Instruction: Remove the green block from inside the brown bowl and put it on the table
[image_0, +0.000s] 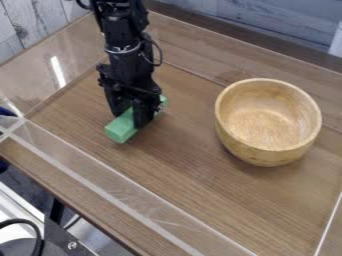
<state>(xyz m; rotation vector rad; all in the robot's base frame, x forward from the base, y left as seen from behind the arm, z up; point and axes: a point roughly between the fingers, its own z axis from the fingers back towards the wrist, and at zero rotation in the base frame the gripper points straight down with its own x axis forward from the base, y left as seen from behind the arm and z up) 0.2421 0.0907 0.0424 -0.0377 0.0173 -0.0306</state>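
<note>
The green block (123, 127) lies on the table (174, 170), well to the left of the brown bowl (269, 120), which is empty. My gripper (135, 108) points straight down over the block's middle. Its dark fingers (143, 104) stand on either side of the block, and a bit of green shows past them on the right. The near end of the block sticks out toward the front left. Whether the fingers press on the block or stand just off it is not visible from this angle.
Low clear acrylic walls (80, 185) edge the tabletop at the front and left. A pale plank wall (40, 25) runs behind at the top left. Bare wood lies between block and bowl.
</note>
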